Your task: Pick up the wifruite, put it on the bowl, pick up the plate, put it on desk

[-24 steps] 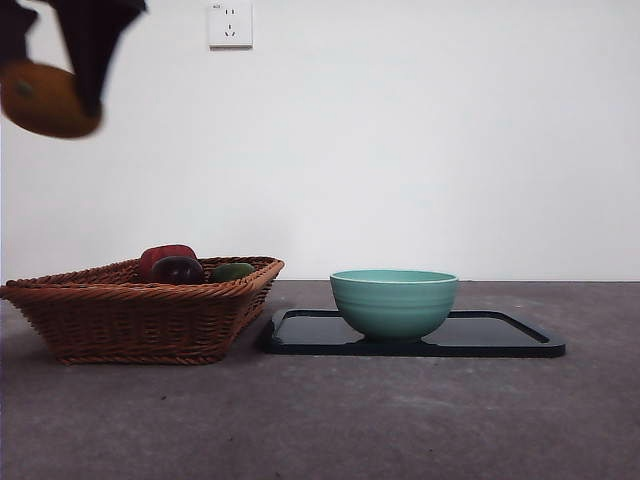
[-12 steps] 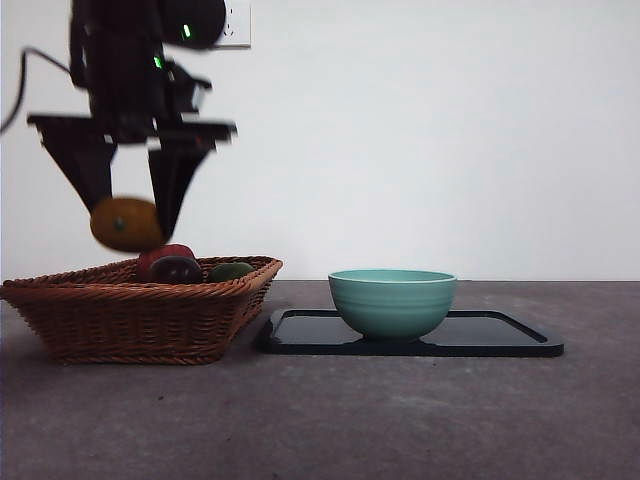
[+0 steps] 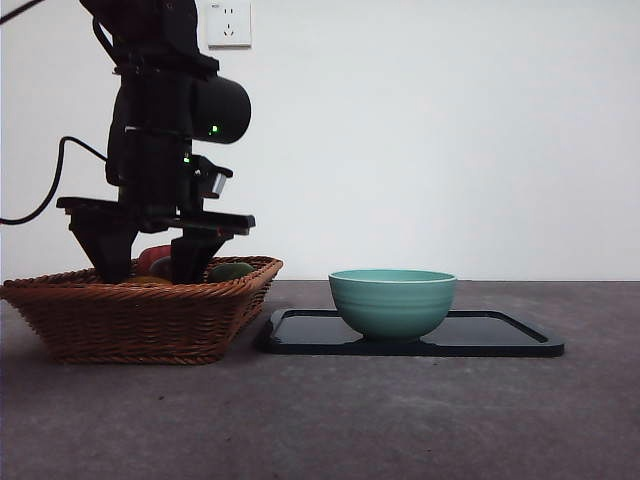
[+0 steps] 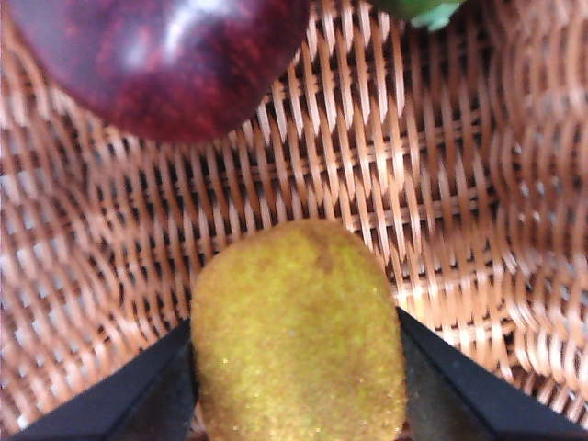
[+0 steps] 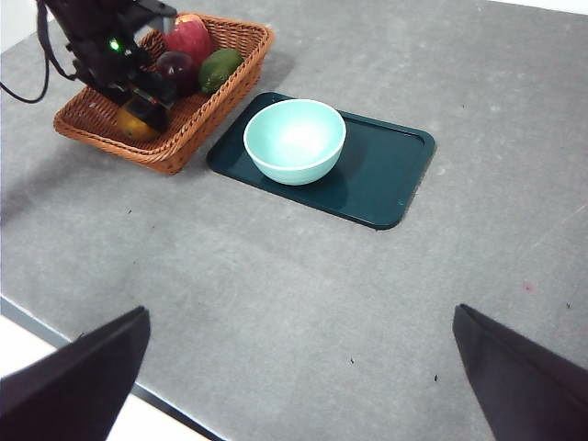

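**Desk status: left gripper down in basket, fruit clamped**

White wall with a socket point(image 3: 229, 24) behind; grey desk point(image 3: 400, 420) in front.

Far left: wicker basket point(image 3: 140, 310). Left gripper point(image 3: 148, 270) is down inside it, arm coming in from above. Left wrist view shows both jaws pressed against the sides of the wifruite point(image 4: 299, 335), so it's gripped, sitting just over the basket weave. Dark purple-red fruit point(image 4: 156, 60) close beside it, green fruit point(image 5: 219, 68) further along, red fruit point(image 5: 188, 37) at the back of the basket.

Just right of the basket: dark tray point(image 3: 500, 335), not touching it as far as the right wrist view shows. Teal bowl point(image 3: 393, 300) stands upright on the tray's basket-side half, nothing in it.

Right gripper point(image 5: 303, 386): high above the near desk edge, well apart from everything, jaws spread wide, holding nothing.
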{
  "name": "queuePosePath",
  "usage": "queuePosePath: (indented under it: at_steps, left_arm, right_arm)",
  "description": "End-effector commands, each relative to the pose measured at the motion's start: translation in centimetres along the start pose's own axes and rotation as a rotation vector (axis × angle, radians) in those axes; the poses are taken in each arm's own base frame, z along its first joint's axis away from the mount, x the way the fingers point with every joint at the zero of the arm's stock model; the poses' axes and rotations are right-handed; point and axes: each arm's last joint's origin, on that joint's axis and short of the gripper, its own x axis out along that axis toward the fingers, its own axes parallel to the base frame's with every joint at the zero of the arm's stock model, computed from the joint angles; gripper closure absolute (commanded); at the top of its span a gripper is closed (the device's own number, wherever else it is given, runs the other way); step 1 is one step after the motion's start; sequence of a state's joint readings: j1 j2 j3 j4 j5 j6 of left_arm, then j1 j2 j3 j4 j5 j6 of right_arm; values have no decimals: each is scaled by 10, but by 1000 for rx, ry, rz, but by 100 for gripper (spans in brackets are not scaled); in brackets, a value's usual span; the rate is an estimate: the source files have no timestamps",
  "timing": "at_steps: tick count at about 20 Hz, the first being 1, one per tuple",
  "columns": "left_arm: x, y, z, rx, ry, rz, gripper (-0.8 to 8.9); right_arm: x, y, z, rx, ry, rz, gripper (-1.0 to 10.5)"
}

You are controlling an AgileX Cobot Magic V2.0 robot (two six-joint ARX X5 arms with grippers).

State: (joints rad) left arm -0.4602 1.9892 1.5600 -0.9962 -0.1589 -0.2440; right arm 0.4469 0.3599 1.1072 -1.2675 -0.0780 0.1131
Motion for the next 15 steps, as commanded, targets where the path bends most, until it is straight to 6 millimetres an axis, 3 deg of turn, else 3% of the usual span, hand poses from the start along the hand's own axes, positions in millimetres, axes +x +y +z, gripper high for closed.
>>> queuePosePath:
  at_steps: [1,4,7,8,12,15]
  left_arm:
    - [12,-4,3,27,27,6,568]
    - [11,-5,3,27,18,4,562]
    - [10,-4,3,31,26,6,263]
    - [8,-4,3,40,29,7,218]
    - [-15,0,4,86,33,7,216]
    - [-51,7,-1,80,-57,-12,217]
  right_arm:
    - [-3,0,3,9,-19,8,358]
    - [-2,0,2,9,-18,8,358]
    - [-2,0,2,9,-18,8,358]
    - [-3,0,3,9,-19,8,358]
    - [-3,0,3,8,-19,8,358]
    - [-3,0,3,9,-19,8,358]
